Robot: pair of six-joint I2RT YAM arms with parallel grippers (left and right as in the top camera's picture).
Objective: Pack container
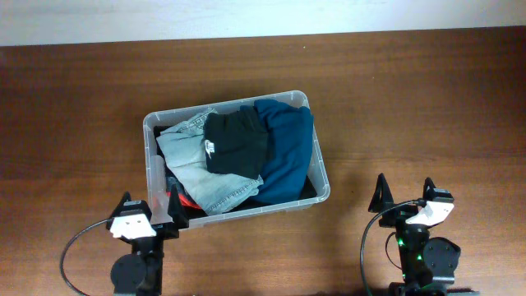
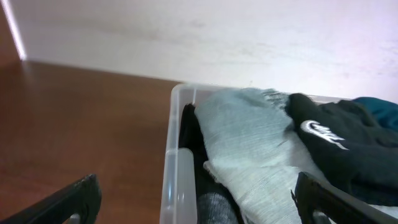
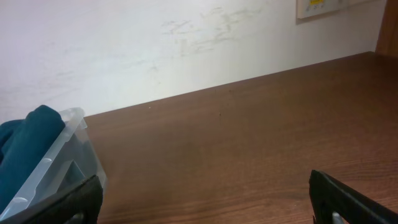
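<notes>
The clear plastic container [image 1: 320,164] sits mid-table, filled with folded clothes: a pale denim piece [image 1: 193,164], a black garment with a white logo [image 1: 234,141] and a teal garment [image 1: 288,152]. My left gripper [image 1: 149,201] is open at the container's near left corner, and its jaws hover above the rim [image 2: 177,180] without gripping it. In the left wrist view the denim [image 2: 249,143] and the black garment [image 2: 348,143] rise above the rim. My right gripper [image 1: 404,187] is open over bare table to the right of the container [image 3: 68,155], holding nothing.
A bit of red fabric [image 1: 186,200] shows at the container's near left corner. The brown wooden table [image 1: 411,99] stretches around it. A white wall [image 3: 186,43] runs along the far edge, with a wall plate [image 3: 320,7] at the upper right.
</notes>
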